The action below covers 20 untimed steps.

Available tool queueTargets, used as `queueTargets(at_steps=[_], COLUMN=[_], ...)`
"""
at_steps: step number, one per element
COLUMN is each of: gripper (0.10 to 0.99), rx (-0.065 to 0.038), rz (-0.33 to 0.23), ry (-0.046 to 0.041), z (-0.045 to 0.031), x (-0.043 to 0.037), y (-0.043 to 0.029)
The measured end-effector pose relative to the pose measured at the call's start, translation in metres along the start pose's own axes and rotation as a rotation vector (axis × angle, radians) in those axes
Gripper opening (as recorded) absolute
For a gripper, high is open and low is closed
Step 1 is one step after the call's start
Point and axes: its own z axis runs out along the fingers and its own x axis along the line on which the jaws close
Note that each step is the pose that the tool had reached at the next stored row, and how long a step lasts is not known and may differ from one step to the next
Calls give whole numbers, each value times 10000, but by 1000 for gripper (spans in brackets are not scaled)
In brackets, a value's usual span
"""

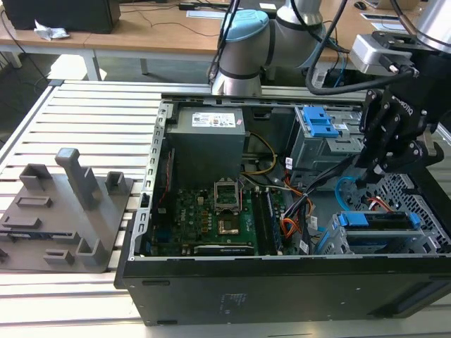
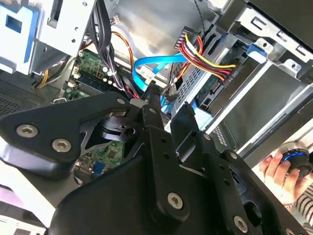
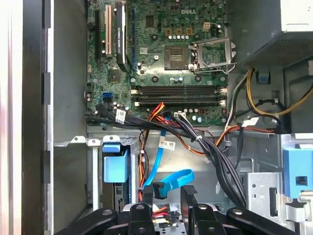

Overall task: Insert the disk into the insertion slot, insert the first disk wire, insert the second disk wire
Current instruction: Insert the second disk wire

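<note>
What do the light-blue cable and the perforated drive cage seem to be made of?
The second disk wire looks like a flexible plastic-jacketed ribbon, smooth with a slight sheen: it curls in a flat loop. The insertion slot looks like bare sheet metal, probably steel, dull silver, punched with rows of holes.

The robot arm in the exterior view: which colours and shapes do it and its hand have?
The arm is silver-grey with rounded joints and a light blue cap; black cables run along it. The hand is matte black, built of flat link plates with silver screw heads, and ends in two narrow fingers.
</note>
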Motion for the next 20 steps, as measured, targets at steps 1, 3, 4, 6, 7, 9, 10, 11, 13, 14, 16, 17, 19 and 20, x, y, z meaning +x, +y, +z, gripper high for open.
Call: queueTargets(at_steps=[1,3,4,6,7,9,10,11,13,14,16,17,19,20], gripper=[361,361,361,361,361,361,361,361,361,361,361,361,361,361], rx=[3,17,22,42,51,48,42,36,23,24,35,37,37,38], rz=[-100,-538,-707,-1358,-1682,-1933,-1966,-1984,-2015,-2032,-2237,-2358,-2467,-2468], ry=[7,29,37,72,107,251,337,420,580,580,593,640,693,699], z=[9,30,35,51,55,57,58,59,65,78,119,124,130,131], x=[0,-1,-1,-2,-2,-1,-1,-2,-1,-1,-4,-4,-4,-4], y=[6,8,8,8,8,15,22,31,60,70,71,71,71,71])
